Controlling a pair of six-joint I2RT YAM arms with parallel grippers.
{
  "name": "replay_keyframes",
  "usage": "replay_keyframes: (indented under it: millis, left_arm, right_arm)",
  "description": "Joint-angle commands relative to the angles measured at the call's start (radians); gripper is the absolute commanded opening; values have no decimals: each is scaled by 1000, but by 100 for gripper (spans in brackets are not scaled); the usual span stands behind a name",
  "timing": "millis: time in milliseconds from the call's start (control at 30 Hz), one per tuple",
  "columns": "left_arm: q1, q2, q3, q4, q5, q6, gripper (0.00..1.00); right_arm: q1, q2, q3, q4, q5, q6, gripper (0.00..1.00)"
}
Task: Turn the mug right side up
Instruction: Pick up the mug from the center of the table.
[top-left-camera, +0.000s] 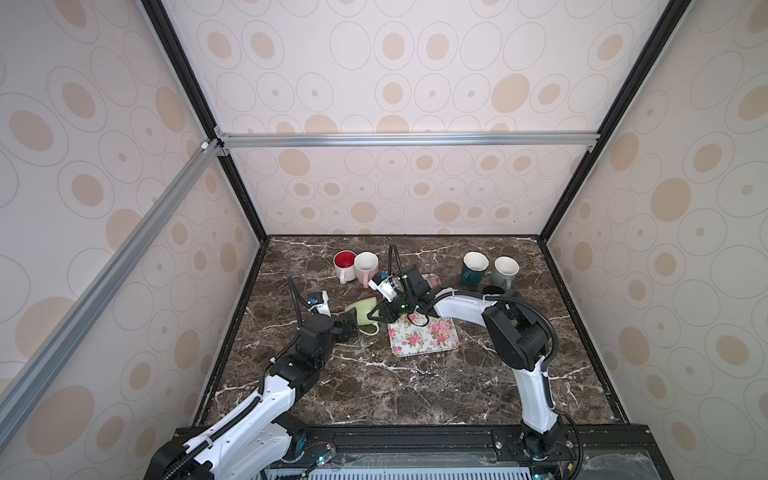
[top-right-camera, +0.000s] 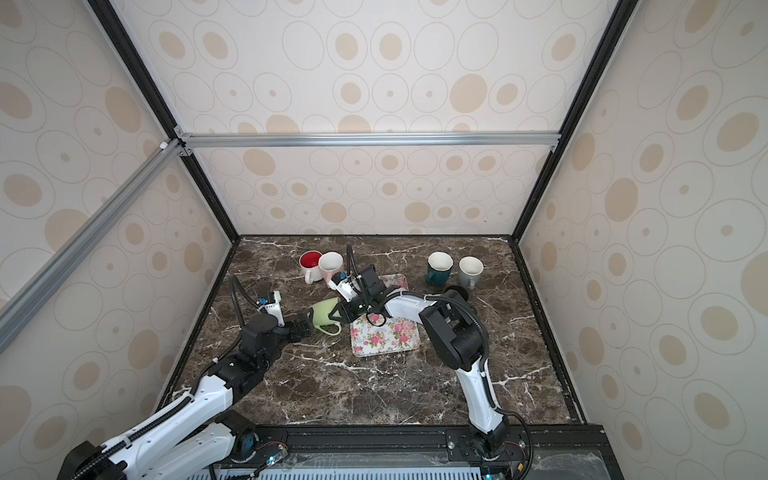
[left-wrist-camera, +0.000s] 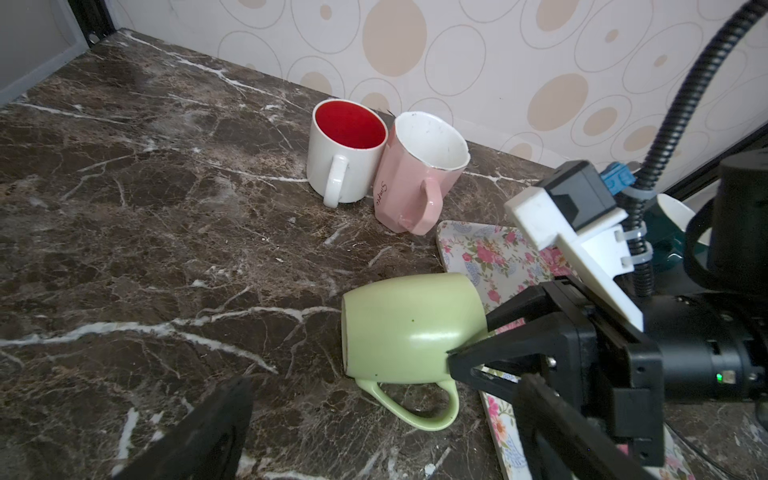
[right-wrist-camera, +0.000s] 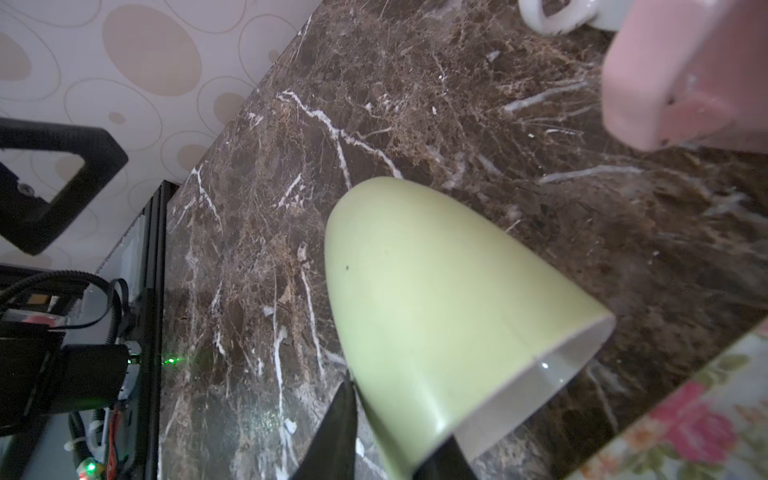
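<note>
A dark brown marble desk (top-left-camera: 374, 386) with white veins formed the booth's floor. Cream wallpaper with beige ovals covered the back wall (top-left-camera: 395, 195) at twelve o'clock, the left wall (top-left-camera: 83, 216) at nine and the right wall (top-left-camera: 685, 216) at three. A black corner post (top-left-camera: 239, 187) and a silver crossbar (top-left-camera: 407, 139) framed them under soft, even light.

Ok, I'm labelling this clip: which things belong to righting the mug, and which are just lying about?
In the job:
green mug, on its side
right hand, pinching its rim
left hand, open beside it

Lying about:
white mug with red inside
pink mug
teal mug
grey mug
floral tray
</note>
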Motion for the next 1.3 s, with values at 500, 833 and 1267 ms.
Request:
replay_keyframes:
  millis: [500, 833, 1267]
  left_arm:
    - [16, -86, -6, -42, -18, 45, 98]
    - [19, -133, -22, -59, -27, 49, 98]
    - [22, -174, -6, -78, -26, 62, 98]
  right_arm:
    - [80, 116, 379, -484, 266, -122, 9]
    - [121, 218, 638, -689, 420, -143, 0]
    - [126, 339, 1071, -1110, 498, -115, 0]
